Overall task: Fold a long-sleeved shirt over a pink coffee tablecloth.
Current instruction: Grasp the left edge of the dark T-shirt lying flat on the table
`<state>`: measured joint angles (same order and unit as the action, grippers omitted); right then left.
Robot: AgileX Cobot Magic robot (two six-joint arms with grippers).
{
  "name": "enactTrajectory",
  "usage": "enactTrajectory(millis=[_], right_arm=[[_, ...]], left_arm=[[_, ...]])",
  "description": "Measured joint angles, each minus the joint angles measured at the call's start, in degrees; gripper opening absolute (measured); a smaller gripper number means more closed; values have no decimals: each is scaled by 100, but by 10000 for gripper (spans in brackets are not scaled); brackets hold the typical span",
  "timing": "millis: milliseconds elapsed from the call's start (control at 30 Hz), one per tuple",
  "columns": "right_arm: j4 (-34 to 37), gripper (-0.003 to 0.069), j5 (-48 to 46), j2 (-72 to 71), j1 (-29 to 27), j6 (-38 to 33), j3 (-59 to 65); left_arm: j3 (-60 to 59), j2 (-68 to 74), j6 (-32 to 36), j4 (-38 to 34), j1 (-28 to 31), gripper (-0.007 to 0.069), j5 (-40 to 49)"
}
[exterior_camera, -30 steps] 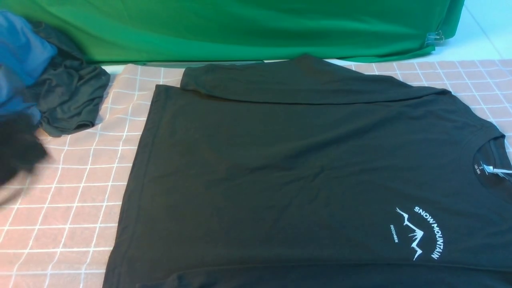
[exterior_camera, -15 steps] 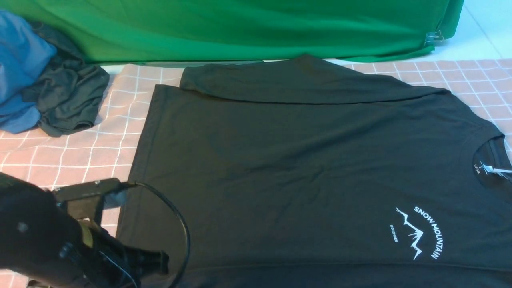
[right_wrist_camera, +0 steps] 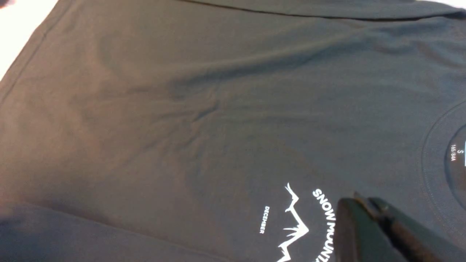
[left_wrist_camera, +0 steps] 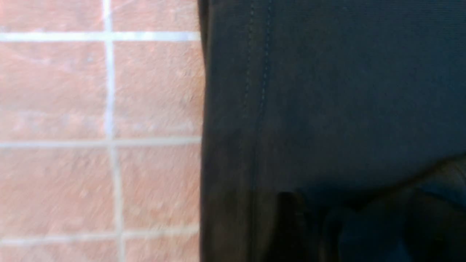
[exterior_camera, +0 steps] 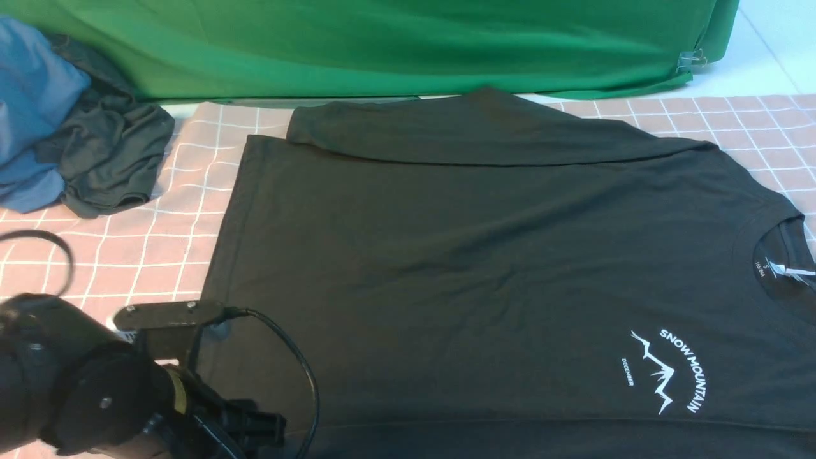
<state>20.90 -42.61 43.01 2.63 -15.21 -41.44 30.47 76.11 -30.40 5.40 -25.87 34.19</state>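
A crumpled blue garment and grey garment are lying far left. The left hand is hovering at the hem; I cannot tell its opening. The soft black shirt is lying flat on the gridded pink tablecloth, with a green cloth behind. The right hand is hovering closed and empty.

Black shirt with white mountain print; pink tablecloth with white grid; green cloth

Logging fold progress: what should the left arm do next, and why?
Probably lower the left tool and pinch the hem of the large black soft-fabric shirt: the tool hangs over that edge, beside the pink grid tablecloth, and the shirt lies flat.
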Motion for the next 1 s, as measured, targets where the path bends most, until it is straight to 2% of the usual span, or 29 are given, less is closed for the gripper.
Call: enactTrajectory(millis=[67,200,300,400,467,533,800,1000], right_arm=[[0,37,0,0,0,0,0],[6,37,0,0,0,0,0],[6,37,0,0,0,0,0],[11,37,0,0,0,0,0],[11,37,0,0,0,0,0],[11,37,0,0,0,0,0],[18,38,0,0,0,0,0],[18,42,0,0,0,0,-2]], left_arm=[[0,168,0,-11,-5,541,-139],[0,317,80,-33,-5,534,-164],[0,352,468,-291,-5,395,-174],[0,352,1004,-683,-5,185,-196],[13,341,1220,-864,-5,74,-157],[96,322,1304,-926,-5,45,66],[863,-11,1324,-940,-5,45,1040],[1650,-145,1049,-777,-5,45,1322]])
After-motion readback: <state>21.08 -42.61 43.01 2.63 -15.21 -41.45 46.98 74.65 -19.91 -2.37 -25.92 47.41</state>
